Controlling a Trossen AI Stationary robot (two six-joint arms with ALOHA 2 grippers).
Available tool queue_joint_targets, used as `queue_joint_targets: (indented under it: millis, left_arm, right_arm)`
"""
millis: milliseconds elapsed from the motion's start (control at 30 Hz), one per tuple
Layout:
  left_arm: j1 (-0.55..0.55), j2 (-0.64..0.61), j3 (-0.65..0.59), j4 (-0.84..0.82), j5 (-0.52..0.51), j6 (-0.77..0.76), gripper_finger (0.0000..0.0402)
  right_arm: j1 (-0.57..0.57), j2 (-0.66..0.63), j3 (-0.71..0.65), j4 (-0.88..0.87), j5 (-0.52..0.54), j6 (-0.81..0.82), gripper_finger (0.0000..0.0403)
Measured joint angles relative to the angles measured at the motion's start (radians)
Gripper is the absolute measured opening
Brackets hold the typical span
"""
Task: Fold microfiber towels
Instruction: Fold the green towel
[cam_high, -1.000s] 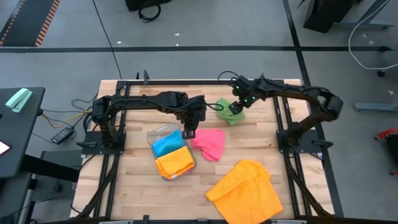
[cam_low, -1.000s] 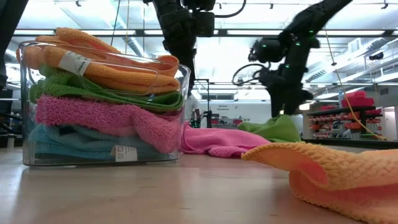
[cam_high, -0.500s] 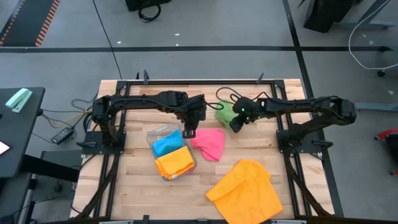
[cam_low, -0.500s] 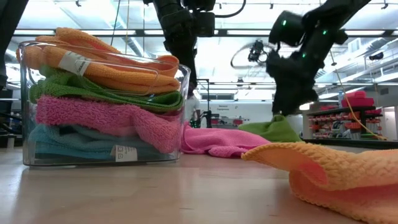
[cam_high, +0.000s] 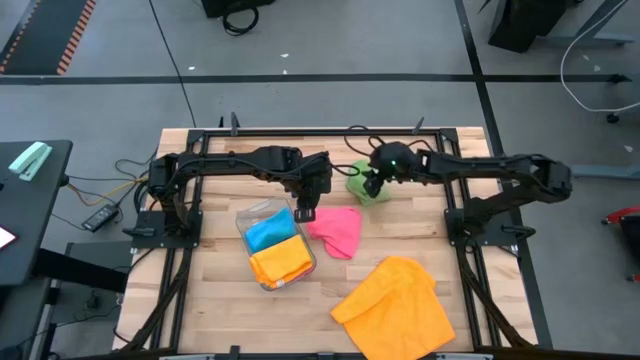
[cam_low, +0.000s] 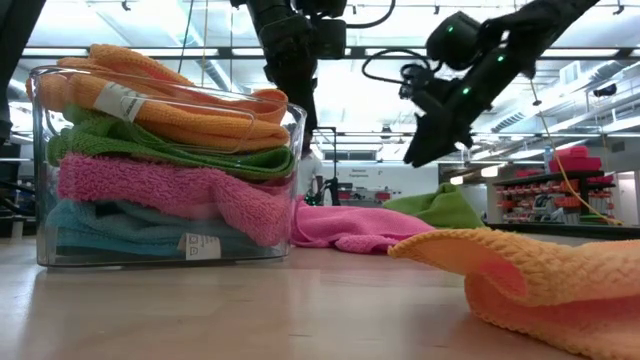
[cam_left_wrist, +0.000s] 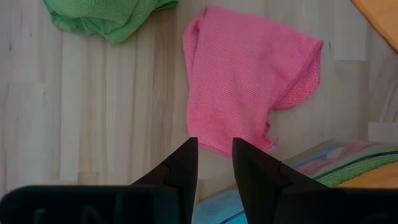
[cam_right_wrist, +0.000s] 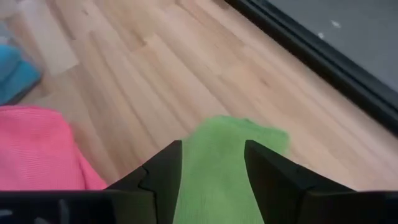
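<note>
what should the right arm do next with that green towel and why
Probably lower the right gripper onto the green towel and close on an edge. Its fingers stand apart just above the crumpled cloth, holding nothing, and the towel lies in a heap on the table beside the pink towel, so it needs lifting and spreading before any fold.

Wooden table (cam_high: 215, 300): tray (cam_high: 276, 243), pink (cam_high: 337, 230), orange (cam_high: 395, 305), seemingly green towels (cam_high: 372, 188).

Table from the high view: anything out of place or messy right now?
Three loose cloths lie unfolded: a crumpled green microfiber towel under the right claw, a half-folded pink microfiber towel near the left claw, and a rumpled orange microfiber towel at the near edge. The clear plastic tray looks tidy.
</note>
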Motion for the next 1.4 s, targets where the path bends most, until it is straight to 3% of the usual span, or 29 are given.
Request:
queue_joint_targets:
  millis: [267,467,733,1000,1100,1267,1400]
  left_arm:
    - [0.003,-0.023,-0.001,-0.046,0.000,-0.029,0.0106]
    - [0.010,-0.069,0.000,-0.040,-0.001,-0.022,0.0094]
    - [0.023,-0.077,0.000,-0.046,-0.001,-0.038,0.0081]
    - [0.022,-0.077,0.000,-0.052,-0.001,-0.041,0.0081]
    - [0.023,-0.077,0.000,-0.052,-0.001,-0.039,0.0077]
    - [0.023,-0.077,0.000,-0.063,-0.001,-0.047,0.0073]
    - [0.023,-0.077,0.000,-0.060,-0.001,-0.047,0.0075]
  right_arm:
    - [-0.073,0.141,0.003,0.048,-0.178,-0.058,0.0221]
    - [-0.053,0.238,0.092,0.045,-0.200,-0.175,0.0233]
    - [-0.089,0.403,0.308,-0.171,0.000,-0.219,0.0218]
    - [-0.141,0.393,0.434,-0.222,-0.030,-0.289,0.0192]
    - [-0.189,0.404,0.413,-0.262,-0.097,-0.282,0.0180]
    - [-0.191,0.391,0.382,-0.379,-0.121,-0.238,0.0159]
    - [-0.157,0.392,0.347,-0.288,-0.176,-0.209,0.0142]
